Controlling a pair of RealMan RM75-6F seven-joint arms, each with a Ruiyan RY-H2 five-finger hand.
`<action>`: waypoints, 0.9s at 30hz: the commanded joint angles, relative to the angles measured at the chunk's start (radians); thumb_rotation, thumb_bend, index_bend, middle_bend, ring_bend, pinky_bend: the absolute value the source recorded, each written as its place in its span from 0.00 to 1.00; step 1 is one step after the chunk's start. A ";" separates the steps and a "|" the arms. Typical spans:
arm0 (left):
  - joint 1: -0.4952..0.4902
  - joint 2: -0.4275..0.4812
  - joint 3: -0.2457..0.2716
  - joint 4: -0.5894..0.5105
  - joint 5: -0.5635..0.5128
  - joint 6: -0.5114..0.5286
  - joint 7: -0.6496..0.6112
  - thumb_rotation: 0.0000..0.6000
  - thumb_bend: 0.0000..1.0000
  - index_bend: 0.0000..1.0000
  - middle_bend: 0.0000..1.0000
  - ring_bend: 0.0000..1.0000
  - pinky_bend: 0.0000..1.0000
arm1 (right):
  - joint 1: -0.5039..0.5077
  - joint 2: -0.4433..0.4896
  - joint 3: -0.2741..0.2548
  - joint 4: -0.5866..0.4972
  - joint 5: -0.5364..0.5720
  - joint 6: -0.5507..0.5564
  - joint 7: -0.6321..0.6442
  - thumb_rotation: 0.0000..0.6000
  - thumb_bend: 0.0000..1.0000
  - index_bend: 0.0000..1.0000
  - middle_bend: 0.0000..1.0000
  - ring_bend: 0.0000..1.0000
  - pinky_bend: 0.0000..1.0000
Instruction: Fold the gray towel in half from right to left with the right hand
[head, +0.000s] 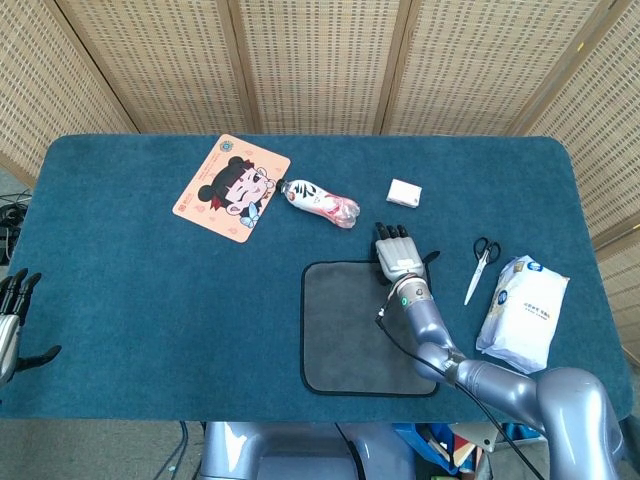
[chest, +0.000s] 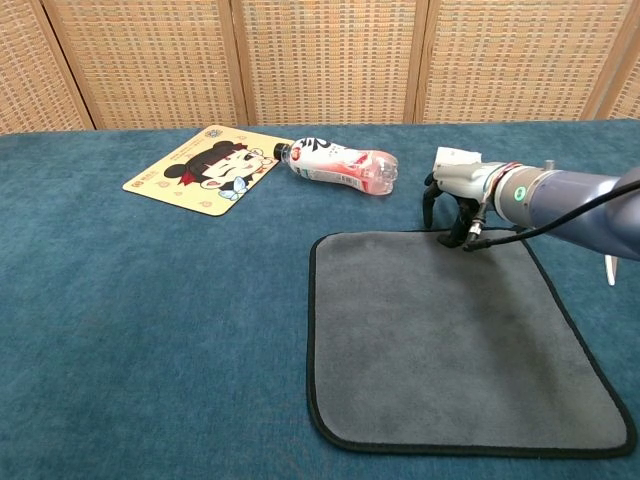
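The gray towel (head: 368, 328) (chest: 450, 335) lies flat and unfolded at the near right of the blue table, dark trim all round. My right hand (head: 397, 253) (chest: 452, 192) hovers over the towel's far edge, a little right of its middle. Its dark fingertips (chest: 447, 235) point down and touch or nearly touch the trim. Nothing is held in it and no part of the towel is lifted. My left hand (head: 12, 318) hangs off the table's left edge with fingers spread, holding nothing; the chest view does not show it.
A cartoon mouse pad (head: 231, 187) (chest: 205, 168) and a lying bottle (head: 320, 201) (chest: 340, 164) sit at the far left of the towel. A small white box (head: 404, 193) lies beyond its far edge; scissors (head: 479, 266) and a white packet (head: 525, 310) lie to its right.
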 joint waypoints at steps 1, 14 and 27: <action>0.001 0.000 0.000 0.000 0.001 0.003 -0.003 1.00 0.08 0.00 0.00 0.00 0.00 | 0.008 -0.007 -0.001 0.013 0.032 -0.006 0.000 1.00 0.49 0.38 0.00 0.00 0.00; 0.001 0.003 0.000 -0.001 -0.004 0.004 -0.012 1.00 0.08 0.00 0.00 0.00 0.00 | 0.026 -0.009 -0.034 0.020 0.074 0.007 -0.021 1.00 0.49 0.50 0.00 0.00 0.00; 0.000 0.002 0.005 -0.005 0.002 0.005 -0.004 1.00 0.08 0.00 0.00 0.00 0.00 | -0.001 0.022 -0.058 -0.026 -0.006 0.039 0.036 1.00 0.51 0.58 0.00 0.00 0.00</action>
